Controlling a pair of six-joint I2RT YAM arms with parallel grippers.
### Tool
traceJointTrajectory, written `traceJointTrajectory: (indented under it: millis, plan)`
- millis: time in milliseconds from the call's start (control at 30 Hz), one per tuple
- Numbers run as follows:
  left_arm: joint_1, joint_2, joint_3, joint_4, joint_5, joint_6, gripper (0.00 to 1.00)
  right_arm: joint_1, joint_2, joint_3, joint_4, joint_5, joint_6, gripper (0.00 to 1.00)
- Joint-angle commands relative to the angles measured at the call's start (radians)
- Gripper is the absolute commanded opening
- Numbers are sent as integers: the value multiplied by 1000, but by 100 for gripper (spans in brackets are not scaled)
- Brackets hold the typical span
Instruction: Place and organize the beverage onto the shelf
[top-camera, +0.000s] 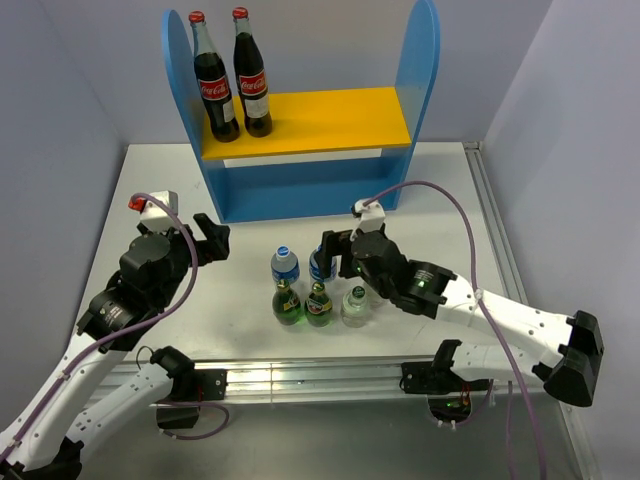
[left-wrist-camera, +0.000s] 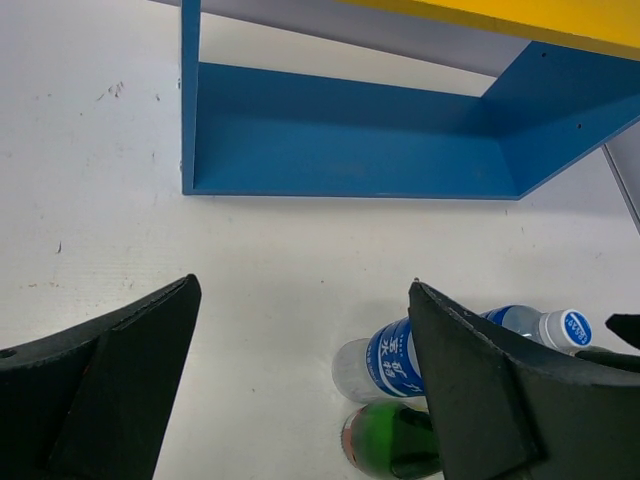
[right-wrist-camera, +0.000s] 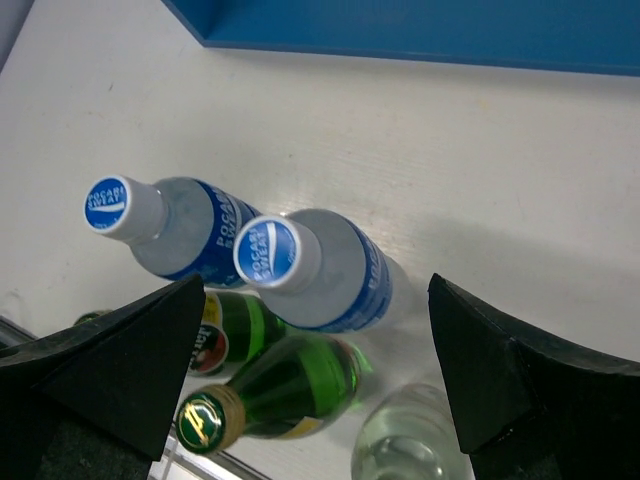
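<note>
Several small bottles stand clustered on the table in front of the shelf. Two are blue-capped water bottles, two are green glass bottles, and one is a clear bottle. My right gripper hangs open over the right water bottle, which sits between its fingers without touching them. The other water bottle, a green bottle and the clear bottle lie around it. My left gripper is open and empty, left of the cluster. Past its right finger show a water bottle and a green bottle.
Two tall red-capped cola bottles stand on the left of the shelf's yellow upper board. The blue lower tier holds nothing. Grey walls close in behind and at both sides. A metal rail runs along the near table edge.
</note>
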Motion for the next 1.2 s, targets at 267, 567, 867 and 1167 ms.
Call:
traceJointTrajectory:
  millis: [267, 567, 867, 1167]
  plan:
    - [-4, -8, -7, 26, 4, 22, 91, 6, 93, 50, 153, -6, -9, 100]
    - [-4, -8, -7, 26, 7, 22, 90, 6, 133, 39, 182, 10, -14, 86]
    - [-4, -13, -10, 28, 13, 22, 90, 6, 151, 20, 187, 36, -20, 59]
    - [-4, -11, -7, 25, 10, 22, 90, 6, 166, 1, 193, 42, -15, 45]
